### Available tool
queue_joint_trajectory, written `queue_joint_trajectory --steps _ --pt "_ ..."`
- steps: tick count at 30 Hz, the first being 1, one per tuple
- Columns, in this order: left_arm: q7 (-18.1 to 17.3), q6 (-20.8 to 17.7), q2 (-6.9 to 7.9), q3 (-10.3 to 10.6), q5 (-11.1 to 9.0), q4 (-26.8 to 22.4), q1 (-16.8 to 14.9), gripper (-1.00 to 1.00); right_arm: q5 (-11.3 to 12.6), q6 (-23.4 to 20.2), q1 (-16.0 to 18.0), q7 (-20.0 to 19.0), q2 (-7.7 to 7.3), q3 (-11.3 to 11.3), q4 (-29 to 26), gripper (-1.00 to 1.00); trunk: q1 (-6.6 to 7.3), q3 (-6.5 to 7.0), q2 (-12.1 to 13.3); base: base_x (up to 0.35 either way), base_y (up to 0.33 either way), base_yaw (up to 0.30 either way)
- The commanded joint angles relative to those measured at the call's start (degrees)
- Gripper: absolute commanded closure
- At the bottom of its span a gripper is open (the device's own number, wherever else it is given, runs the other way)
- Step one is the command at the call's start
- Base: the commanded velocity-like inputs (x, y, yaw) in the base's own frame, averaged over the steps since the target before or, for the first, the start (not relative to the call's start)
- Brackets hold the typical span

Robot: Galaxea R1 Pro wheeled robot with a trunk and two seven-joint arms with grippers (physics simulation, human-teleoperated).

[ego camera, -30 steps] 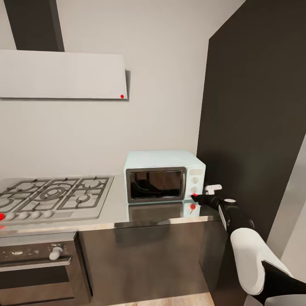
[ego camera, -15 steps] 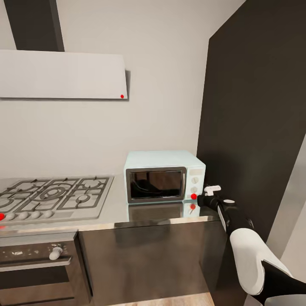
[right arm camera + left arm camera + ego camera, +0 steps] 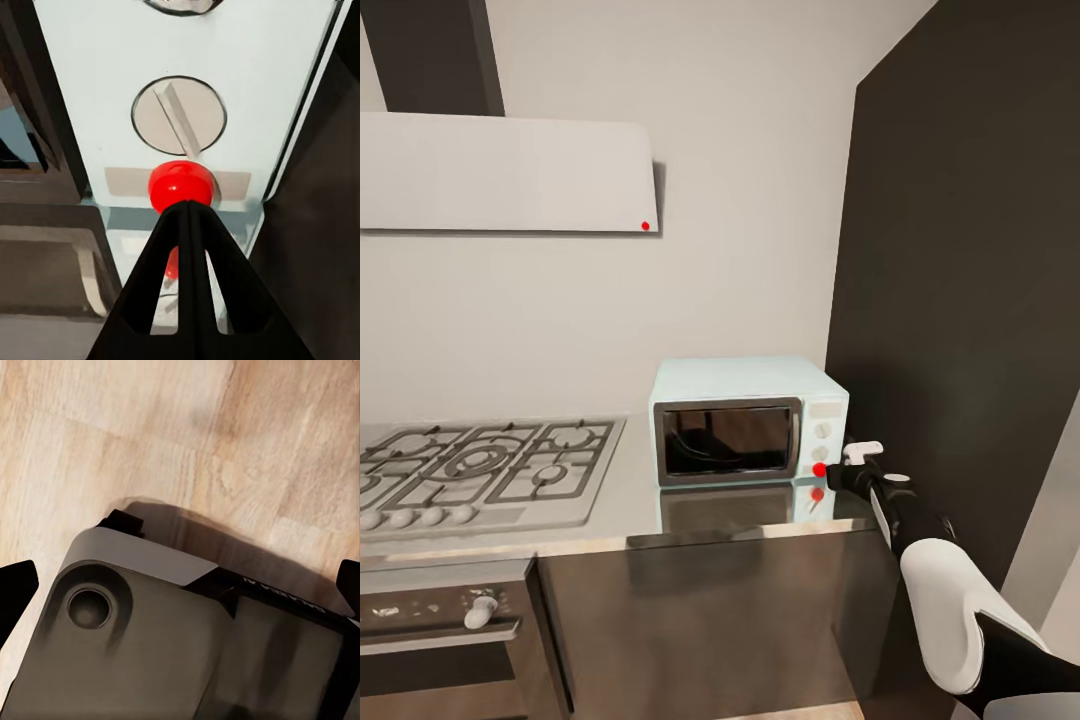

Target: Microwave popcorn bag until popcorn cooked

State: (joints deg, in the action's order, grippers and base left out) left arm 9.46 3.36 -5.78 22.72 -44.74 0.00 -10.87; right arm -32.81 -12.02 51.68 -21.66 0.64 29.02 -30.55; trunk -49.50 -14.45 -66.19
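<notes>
Microwave (image 3: 748,420) standing on the countertop (image 3: 630,505), door shut, just right of the hob (image 3: 475,465) and close against the dark tall panel (image 3: 960,280). Right gripper (image 3: 830,473) reaching to the microwave's control panel, fingers (image 3: 187,277) pressed together into one point, tip touching the red round light (image 3: 181,184) just below the lower knob (image 3: 178,114). Red light mirrored in the countertop below the microwave. Left gripper (image 3: 180,585) pointing down at the wooden floor (image 3: 180,435), dark fingertips (image 3: 15,592) spread wide apart over the robot's dark base (image 3: 180,645). Dark shapes behind the microwave glass, too unclear to identify. Hood (image 3: 505,172) on the wall above the hob, oven (image 3: 445,640) beneath.
</notes>
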Motion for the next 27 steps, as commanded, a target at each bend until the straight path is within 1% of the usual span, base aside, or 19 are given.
queue_joint_trajectory --steps 1,3,5,9,27 --pt "0.20 0.14 -0.02 0.48 -0.43 0.00 -0.03 -1.00 -0.39 -0.21 0.05 -0.49 0.07 0.43 -0.12 1.00 -0.01 -0.08 -0.05 0.010 0.000 0.000" --pt "0.20 0.11 -0.02 0.48 -0.43 -0.01 -0.03 -1.00 -0.41 -0.10 0.04 -0.44 0.10 0.43 0.48 1.00 -0.01 -0.08 -0.05 0.004 0.000 0.000" --pt "0.20 0.10 -0.02 0.48 -0.44 0.00 -0.03 -1.00 -0.63 0.51 0.04 -0.26 0.03 0.40 2.66 1.00 -0.01 -0.08 -0.05 0.015 0.000 0.000" --pt "0.20 0.07 0.00 0.48 -0.45 0.00 -0.03 -1.00 -0.86 2.49 0.07 1.38 0.01 0.28 4.91 1.00 -0.01 -0.08 -0.05 0.062 0.000 0.000" --pt "0.20 0.07 -0.01 0.48 -0.46 0.00 -0.03 -1.00 -0.53 2.97 0.08 2.06 -0.14 0.33 5.33 1.00 -0.01 -0.08 -0.05 0.015 0.000 0.000"
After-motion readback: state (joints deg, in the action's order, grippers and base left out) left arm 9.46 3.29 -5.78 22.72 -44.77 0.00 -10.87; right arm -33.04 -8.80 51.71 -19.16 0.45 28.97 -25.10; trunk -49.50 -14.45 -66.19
